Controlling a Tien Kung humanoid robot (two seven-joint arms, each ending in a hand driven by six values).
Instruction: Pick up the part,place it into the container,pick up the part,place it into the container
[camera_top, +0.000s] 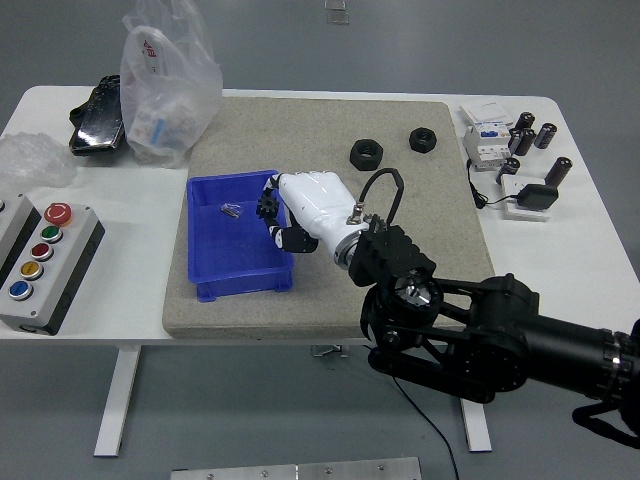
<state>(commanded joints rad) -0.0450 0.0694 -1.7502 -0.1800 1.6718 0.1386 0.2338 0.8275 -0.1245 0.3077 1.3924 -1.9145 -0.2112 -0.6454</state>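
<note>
My right hand (274, 220), white-backed with dark fingers, hangs over the right rim of the blue container (240, 284). Its fingers are curled around a dark lump that looks like a black gear; another gear still lies on the grey mat (400, 260), partly hidden by the wrist. A small metal part (231, 209) lies inside the container near its back. Two black nuts (366, 154) (423, 139) sit on the mat at the back right. The left arm does not show.
A button box (40, 262) stands at the left front. A plastic bag (165, 85) and a black packet (97, 115) lie at the back left. Relays, cylinders and a cabled adapter (510, 150) crowd the right edge.
</note>
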